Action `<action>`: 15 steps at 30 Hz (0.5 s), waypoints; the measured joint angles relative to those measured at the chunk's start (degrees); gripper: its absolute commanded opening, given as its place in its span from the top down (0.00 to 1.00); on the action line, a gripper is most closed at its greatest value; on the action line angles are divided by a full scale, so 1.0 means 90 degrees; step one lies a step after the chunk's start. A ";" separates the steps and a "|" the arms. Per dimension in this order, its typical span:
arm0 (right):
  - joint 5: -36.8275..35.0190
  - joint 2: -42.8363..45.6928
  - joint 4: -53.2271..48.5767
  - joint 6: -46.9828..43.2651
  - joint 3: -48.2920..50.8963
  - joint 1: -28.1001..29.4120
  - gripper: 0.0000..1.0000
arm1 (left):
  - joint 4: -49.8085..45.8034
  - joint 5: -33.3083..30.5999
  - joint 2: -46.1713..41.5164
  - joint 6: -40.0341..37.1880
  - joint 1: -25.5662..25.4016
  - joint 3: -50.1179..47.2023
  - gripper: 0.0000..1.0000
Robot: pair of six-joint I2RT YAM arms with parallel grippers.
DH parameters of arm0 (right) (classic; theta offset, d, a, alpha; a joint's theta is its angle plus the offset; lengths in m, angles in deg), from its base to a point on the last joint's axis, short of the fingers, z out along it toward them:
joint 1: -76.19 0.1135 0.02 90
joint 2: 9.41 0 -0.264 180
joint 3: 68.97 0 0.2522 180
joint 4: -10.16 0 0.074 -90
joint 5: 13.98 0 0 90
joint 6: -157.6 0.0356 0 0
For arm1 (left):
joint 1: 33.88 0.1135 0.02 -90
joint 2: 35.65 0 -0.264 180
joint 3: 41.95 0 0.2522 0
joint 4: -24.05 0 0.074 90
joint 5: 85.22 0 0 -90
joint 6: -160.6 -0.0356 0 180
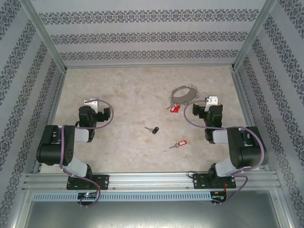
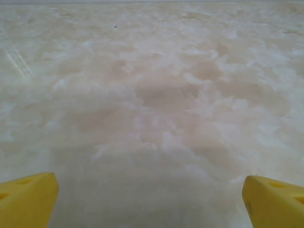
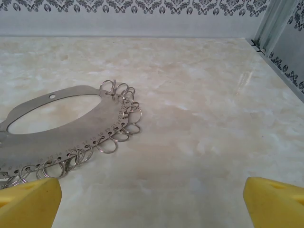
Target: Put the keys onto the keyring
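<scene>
Opening step: nothing grasped, first pick pending.
One red key (image 1: 175,109) touches the near edge of the keyring (image 3: 61,140), which lies flat just right of centre; whether it is hooked on I cannot tell. The black key (image 1: 153,129) lies mid-bench, and the other red key (image 1: 178,144) is nearer. The right end effector (image 3: 152,202) sits just right of the ring, the left end effector (image 2: 152,199) over bare bench (image 1: 123,95). Both gape wide, empty. The next move likely calls for pinching a loose key and steadying the ring.

Robot-lab test cell: marble-patterned tabletop (image 1: 123,95), damask-papered wall panels (image 1: 142,35), aluminium frame posts (image 1: 46,38), extrusion rail (image 1: 152,179) carrying left arm (image 1: 59,145) and right arm (image 1: 240,145).
</scene>
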 measured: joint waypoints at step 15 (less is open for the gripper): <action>0.0143 0.0000 -0.0005 0.0000 0.0000 -0.0002 0.02 | 0.0000 0.0000 -0.0002 0.0000 0.0000 0.0000 0.00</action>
